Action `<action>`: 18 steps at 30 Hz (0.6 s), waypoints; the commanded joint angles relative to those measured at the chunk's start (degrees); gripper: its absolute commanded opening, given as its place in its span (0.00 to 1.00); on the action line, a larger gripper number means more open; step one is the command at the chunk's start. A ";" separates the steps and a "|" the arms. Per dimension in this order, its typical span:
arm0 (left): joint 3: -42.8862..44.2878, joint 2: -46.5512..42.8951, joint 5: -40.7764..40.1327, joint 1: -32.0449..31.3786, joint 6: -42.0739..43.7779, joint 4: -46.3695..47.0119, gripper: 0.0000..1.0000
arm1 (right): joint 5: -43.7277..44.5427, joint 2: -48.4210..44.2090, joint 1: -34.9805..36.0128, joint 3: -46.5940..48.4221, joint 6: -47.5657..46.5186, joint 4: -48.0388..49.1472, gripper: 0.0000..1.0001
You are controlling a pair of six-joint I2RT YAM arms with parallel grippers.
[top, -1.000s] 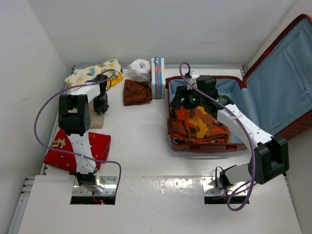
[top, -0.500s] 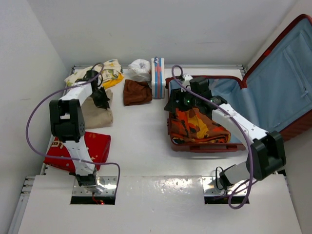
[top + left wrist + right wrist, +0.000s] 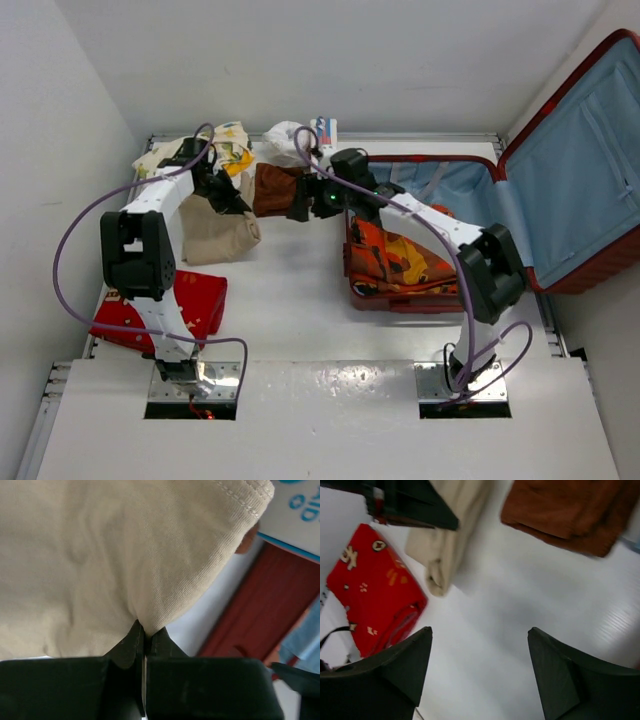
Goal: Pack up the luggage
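The dark red luggage [image 3: 580, 160] lies open at the right, its blue-lined lid up, with an orange patterned cloth [image 3: 405, 255] in its near half. My left gripper [image 3: 228, 197] is shut on a beige cloth [image 3: 215, 228] and holds it lifted; the left wrist view shows the fabric [image 3: 100, 555] pinched between the jaws. My right gripper [image 3: 300, 200] is open and empty, reaching left over the table beside a brown cloth [image 3: 272, 188]. The right wrist view shows the brown cloth [image 3: 570, 510] and the hanging beige cloth [image 3: 447, 540].
A folded red cloth with white marks [image 3: 195, 300] lies at the near left. A yellow patterned cloth [image 3: 225, 145], a white bag [image 3: 285, 135] and a blue-and-white box [image 3: 325, 128] sit along the back edge.
My left gripper has lifted the beige cloth and carried it to the right. My right gripper has left the suitcase and swung left over the table towards the brown cloth.
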 commanded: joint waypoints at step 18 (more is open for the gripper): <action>-1.17 -2.68 15.40 0.67 -4.71 4.39 0.00 | 10.19 18.60 8.79 19.27 7.21 5.00 0.83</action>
